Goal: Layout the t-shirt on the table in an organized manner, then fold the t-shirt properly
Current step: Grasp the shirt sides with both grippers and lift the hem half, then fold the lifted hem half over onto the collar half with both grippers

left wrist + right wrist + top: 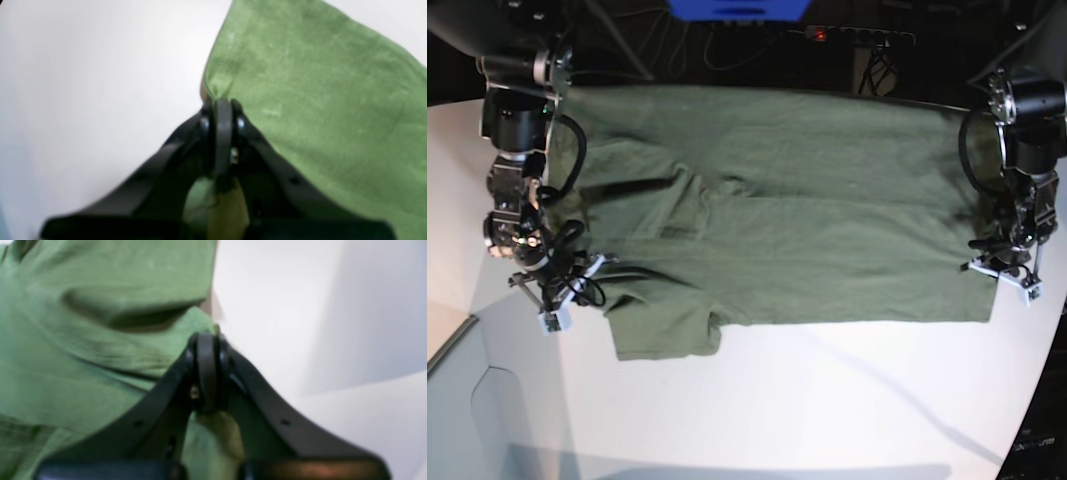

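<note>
You are looking at the olive-green t-shirt point(787, 230) lying spread across the far half of the white table point(827, 400), its long axis running side to side in the base view. One short sleeve point(662, 335) is pointing toward the near edge on that view's left, and the fabric around it is bunching into creases. The straight hem point(972, 215) is lying on that view's right.

Left arm: the left gripper point(223, 100) is sitting at the hem end of the shirt, on the base view's right. In the left wrist view its black jaws are pressed together on the stitched edge of the cloth, and you are seeing green fabric pinched between them and showing again in the gap below the fingertips. The cloth is puckering slightly at the pinch point.

Right arm: the right gripper point(206, 335) is sitting at the sleeve end, on the base view's left. In the right wrist view, which is blurred, its jaws are closed onto a fold of the t-shirt at the fabric's edge, with cloth again showing beneath the fingertips. A deep fold is running across the fabric just beyond the jaws.

A power strip point(862, 35) and cables are lying in the dark area beyond the table's far edge.
</note>
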### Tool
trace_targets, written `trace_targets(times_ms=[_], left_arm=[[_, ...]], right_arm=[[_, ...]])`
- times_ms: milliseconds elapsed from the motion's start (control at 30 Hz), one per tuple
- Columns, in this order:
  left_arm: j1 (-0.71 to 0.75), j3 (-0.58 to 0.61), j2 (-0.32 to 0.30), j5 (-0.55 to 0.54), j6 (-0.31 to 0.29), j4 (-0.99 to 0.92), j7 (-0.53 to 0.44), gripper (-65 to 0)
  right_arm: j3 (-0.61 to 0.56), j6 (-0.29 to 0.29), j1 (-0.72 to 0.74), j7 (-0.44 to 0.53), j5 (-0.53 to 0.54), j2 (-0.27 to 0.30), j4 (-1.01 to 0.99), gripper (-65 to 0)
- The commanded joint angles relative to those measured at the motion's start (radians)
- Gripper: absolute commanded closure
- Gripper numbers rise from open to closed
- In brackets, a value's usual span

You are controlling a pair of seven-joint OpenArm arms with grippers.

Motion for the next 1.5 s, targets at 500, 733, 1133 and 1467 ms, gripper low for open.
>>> trace_targets(times_ms=[500, 733, 1133, 1467], left_arm=[[0.197, -0.231, 0.055, 0.002, -0.107, 0.405, 0.007, 0.0], [0.279, -0.263, 0.090, 0.002, -0.107, 0.571, 0.007, 0.0], [0.398, -0.263, 0.090, 0.002, -0.107, 0.634, 0.001, 0.0], [0.415, -0.343, 0.089, 0.002, -0.108, 0.636, 0.006, 0.0]], right_arm=[[0.119, 0.004, -0.177, 0.030, 0.013, -0.084, 0.386, 0.0], [0.136, 0.005, -0.254, 0.038, 0.013, -0.086, 0.449, 0.0], [0.138, 0.007, -0.430, 0.108, 0.015, -0.086, 0.547, 0.0], [0.239, 0.011, -0.460, 0.165, 0.016, -0.112, 0.549, 0.0]])
